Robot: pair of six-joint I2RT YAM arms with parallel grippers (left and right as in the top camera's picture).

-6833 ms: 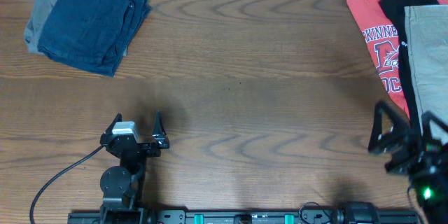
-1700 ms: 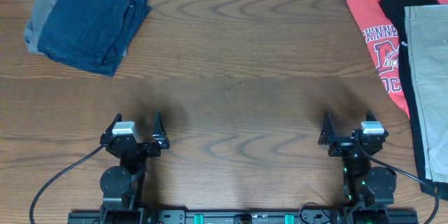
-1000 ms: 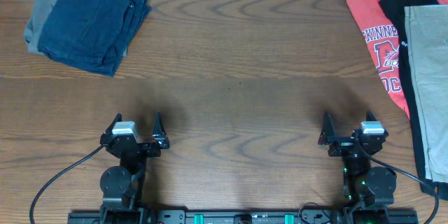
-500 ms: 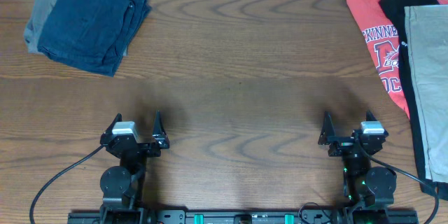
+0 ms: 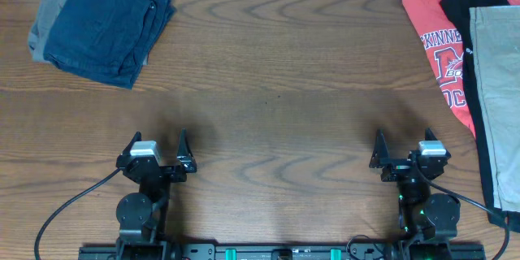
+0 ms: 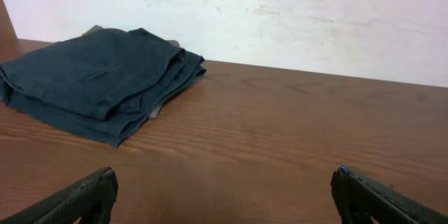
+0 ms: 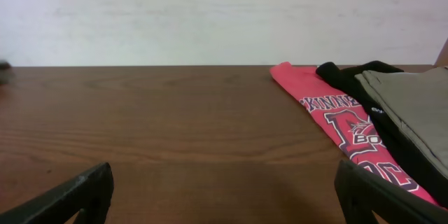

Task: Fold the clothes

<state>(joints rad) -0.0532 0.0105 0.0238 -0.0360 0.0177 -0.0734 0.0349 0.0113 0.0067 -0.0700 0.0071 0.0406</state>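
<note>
Status | your left gripper [image 5: 158, 142]: jaws spread wide, holding nothing | your right gripper [image 5: 404, 142]: jaws spread wide, holding nothing | folded navy denim shorts [image 5: 101, 24]: well apart, table's [image 5: 276, 89] far-left corner.

A robot test lab, by the look of it: a wood-grain bench [image 5: 276, 89] stands against a plain, scuffed white wall [image 6: 294, 21], with a left arm [image 5: 136, 210] and a right arm [image 5: 431, 211] mounted on a black rail [image 5: 284, 253] at its near edge and a cable [image 5: 65, 207] trailing off. Folded navy shorts [image 5: 106, 24] and a red T-shirt [image 5: 435, 45] lie at its far corners.
</note>
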